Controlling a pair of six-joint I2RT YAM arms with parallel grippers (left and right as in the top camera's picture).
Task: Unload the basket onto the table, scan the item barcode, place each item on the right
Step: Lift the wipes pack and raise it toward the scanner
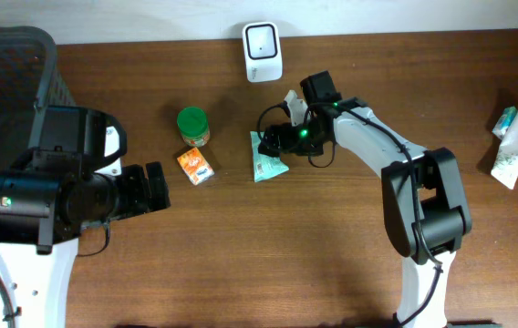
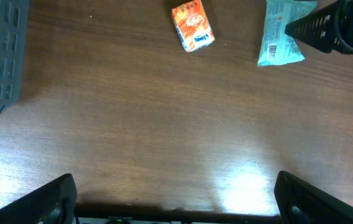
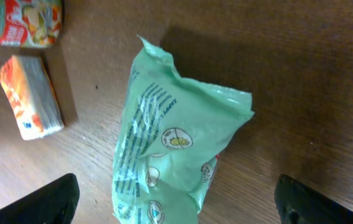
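my right gripper (image 3: 176, 202): fingers spread wide, right over the green packet (image 3: 176, 143) | packet: lying on the table (image 1: 332, 255), middle of the top view | my left gripper (image 2: 176, 196): spread wide, holding nothing

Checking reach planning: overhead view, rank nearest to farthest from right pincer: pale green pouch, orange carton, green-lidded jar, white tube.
1. Pale green plastic pouch, at the right pincer tips.
2. Green-lidded jar and small orange carton, both left of it; too close to call.
3. White squeeze tube, far right edge.
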